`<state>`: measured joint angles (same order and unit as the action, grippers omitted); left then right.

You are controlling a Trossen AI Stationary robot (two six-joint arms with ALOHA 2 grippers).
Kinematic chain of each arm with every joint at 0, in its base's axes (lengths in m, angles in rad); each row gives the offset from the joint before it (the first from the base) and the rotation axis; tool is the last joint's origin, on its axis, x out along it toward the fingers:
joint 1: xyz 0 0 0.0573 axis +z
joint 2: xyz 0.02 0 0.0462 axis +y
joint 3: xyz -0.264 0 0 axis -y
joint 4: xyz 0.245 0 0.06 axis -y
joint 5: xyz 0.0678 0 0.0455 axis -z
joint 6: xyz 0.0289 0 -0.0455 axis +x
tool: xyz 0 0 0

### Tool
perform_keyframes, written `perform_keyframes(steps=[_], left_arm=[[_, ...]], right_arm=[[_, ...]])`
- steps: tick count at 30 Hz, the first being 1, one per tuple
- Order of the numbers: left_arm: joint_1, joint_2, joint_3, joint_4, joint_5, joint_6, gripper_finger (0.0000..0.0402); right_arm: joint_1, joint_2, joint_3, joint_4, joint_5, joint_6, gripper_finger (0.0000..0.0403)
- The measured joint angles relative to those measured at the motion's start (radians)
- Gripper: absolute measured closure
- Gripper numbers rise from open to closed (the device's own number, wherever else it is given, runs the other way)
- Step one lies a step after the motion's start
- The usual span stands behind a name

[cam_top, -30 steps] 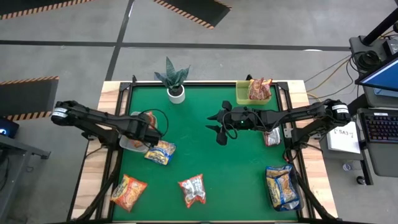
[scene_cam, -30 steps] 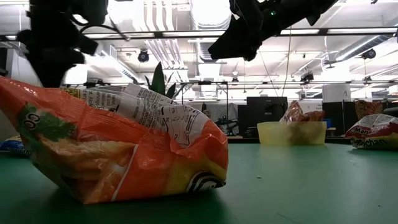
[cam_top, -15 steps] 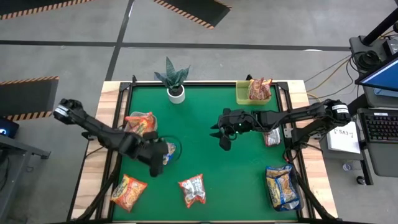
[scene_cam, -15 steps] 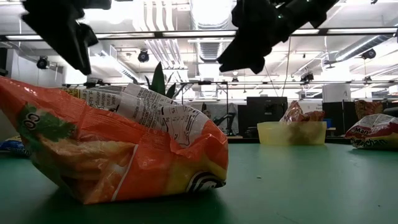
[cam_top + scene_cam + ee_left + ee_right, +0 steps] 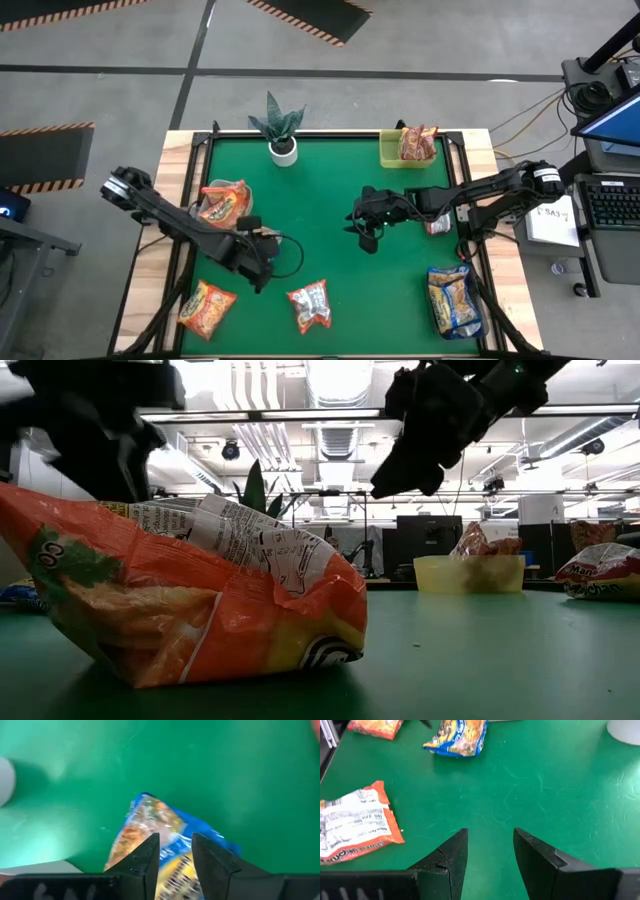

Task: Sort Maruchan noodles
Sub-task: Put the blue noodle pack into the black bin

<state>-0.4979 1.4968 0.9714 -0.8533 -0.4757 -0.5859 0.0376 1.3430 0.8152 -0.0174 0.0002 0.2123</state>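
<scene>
Left tool (image 5: 172, 851), jaws narrowly apart astride the yellow-and-blue packet (image 5: 159, 832) but not visibly pinching it, sits right over it; right tool (image 5: 490, 851), empty and part-open, hangs well apart.

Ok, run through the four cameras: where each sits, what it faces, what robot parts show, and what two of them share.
High view: overhead, straight down on the green table; both arms show.
Low view: table-top height, level across, an orange noodle packet up close; both arms hang in from above.
Left wrist view: on the left arm, looking at a blue-and-yellow noodle packet between the left hand fingers.
Right wrist view: on the right arm, past the right hand, open over bare mat.
Shared: both wrist views show that blue-and-yellow packet.
</scene>
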Motion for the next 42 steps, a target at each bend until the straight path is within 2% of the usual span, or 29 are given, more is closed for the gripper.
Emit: perform_keyframes(steps=[7, 10, 14, 18, 20, 22, 26, 30, 32, 36, 42], left_arm=[[0.062, 0.156, -0.001, -0.004, -0.013, 0.012, 0.0326], [0.082, 0.206, -0.002, 0.049, -0.012, 0.057, 0.0327], [0.115, 0.232, -0.002, 0.246, -0.035, 0.181, 0.0327], [0.156, 0.222, -0.002, 0.56, -0.164, 0.424, 0.0327], [0.173, 0.198, -0.002, 0.696, -0.163, 0.555, 0.0327], [0.181, 0.166, -0.001, 0.756, -0.118, 0.64, 0.0327], [0.18, 0.087, -0.001, 0.624, -0.017, 0.684, 0.0327], [0.172, 0.008, -0.008, 0.319, 0.112, 0.526, 0.0327], [0.167, -0.016, -0.03, 0.221, 0.179, 0.429, 0.0327], [0.133, -0.053, -0.122, 0.247, 0.236, 0.351, 0.0327], [0.088, -0.058, -0.227, 0.308, 0.24, 0.283, 0.0327]], right_arm=[[0.0, 0.0, -0.013, -0.001, 0.0, -0.003, 0.0257], [0.0, 0.0, -0.017, -0.005, 0.0, -0.003, 0.0257], [0.0, 0.0, -0.018, -0.013, -0.001, -0.003, 0.0257], [0.0, 0.0, -0.018, -0.016, -0.001, -0.003, 0.0257], [0.0, 0.0, -0.018, -0.022, -0.003, 0.009, 0.0257], [0.0, 0.0, -0.018, -0.046, -0.008, 0.045, 0.0257], [0.0, 0.0, -0.025, -0.083, -0.009, 0.178, 0.0257], [0.0, 0.001, -0.039, -0.077, -0.009, 0.341, 0.0254], [0.0, 0.015, -0.039, -0.066, -0.007, 0.391, 0.0244], [0.0, 0.088, -0.04, 0.017, 0.017, 0.457, 0.021], [-0.003, 0.246, -0.04, 0.332, 0.01, 0.514, 0.0152]])
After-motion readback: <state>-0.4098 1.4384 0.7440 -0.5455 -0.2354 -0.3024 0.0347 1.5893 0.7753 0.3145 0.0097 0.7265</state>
